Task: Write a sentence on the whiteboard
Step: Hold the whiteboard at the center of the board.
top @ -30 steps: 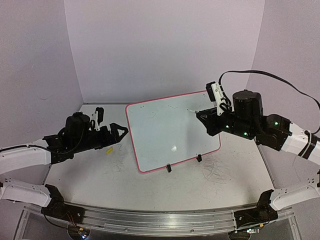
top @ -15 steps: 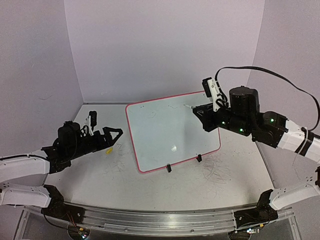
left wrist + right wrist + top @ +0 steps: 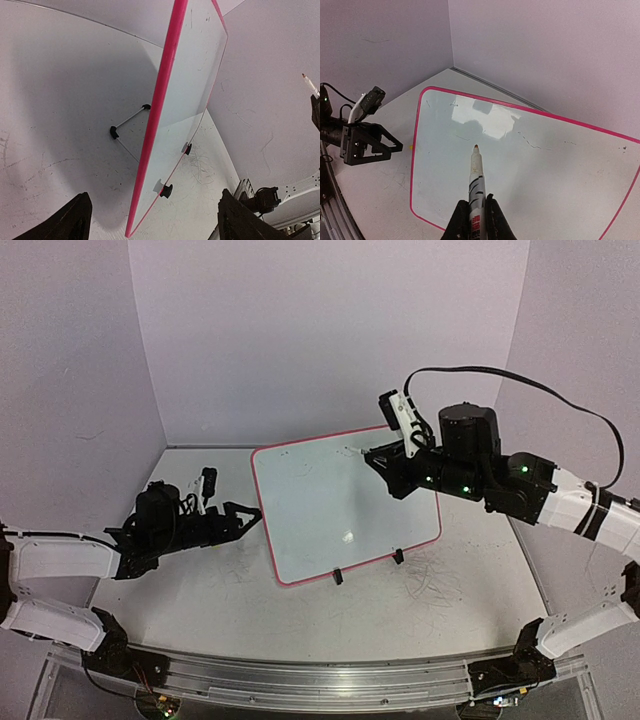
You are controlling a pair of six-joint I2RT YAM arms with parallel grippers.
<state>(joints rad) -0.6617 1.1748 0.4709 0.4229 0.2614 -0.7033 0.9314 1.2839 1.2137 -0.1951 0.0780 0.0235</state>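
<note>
The right end effector (image 3: 475, 209) is gripping the marker (image 3: 475, 172); the left end effector (image 3: 245, 517) is hanging open. The whiteboard (image 3: 330, 500), likely light and slippery, is needing bracing at its nine-o'clock rim.

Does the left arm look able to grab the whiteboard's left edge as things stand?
Probably yes: the left tool is open and aimed at the whiteboard, whose pink edge lines up between its fingers; nothing visible lies in the way.
</note>
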